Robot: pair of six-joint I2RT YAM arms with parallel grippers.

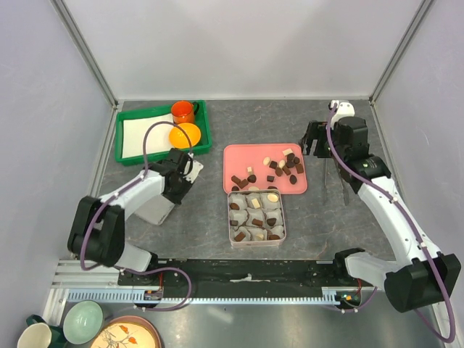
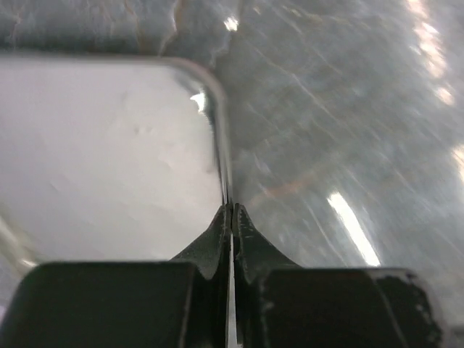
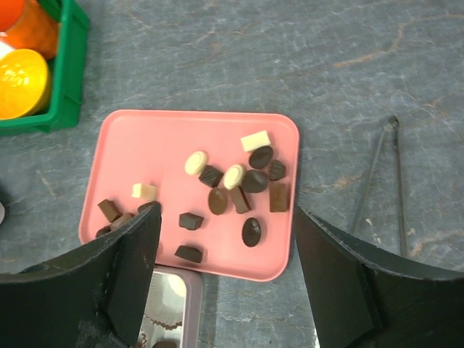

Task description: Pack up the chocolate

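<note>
The grey stone table (image 1: 341,217) carries everything. At its far left sits a green tray (image 1: 145,106) with a white sheet, an orange mug (image 1: 183,111) and an orange bowl (image 1: 185,134).

Mid-table lies a pink tray (image 1: 239,156), its long side running left to right. Just nearer the arms stands a square tin (image 1: 258,243) of paper cups.

Only the top view shows the tin filled: most cups hold a piece, dark or cream. The right wrist view catches just one corner of it.

A flat metal lid (image 2: 109,159) is visible under the left arm. The left wrist view shows the left gripper (image 2: 232,210), its jaws clenched and apparently pinching the lid's rim, though that picture is blurred.

The right gripper (image 3: 225,214) hovers just beyond the pink tray's right end, jaws spread wide and holding nothing.

Thin metal tongs (image 3: 373,174) lie on the table right of the pink tray, clearest from the right wrist.

The rest of the chocolate (image 3: 254,181) is loose on the pink tray, clustered toward its right end, with a few pieces at the left. The pieces point all ways. In the right wrist view one dark bar lies lengthwise up and down, and a cream block beside the far edge is slightly tilted.
</note>
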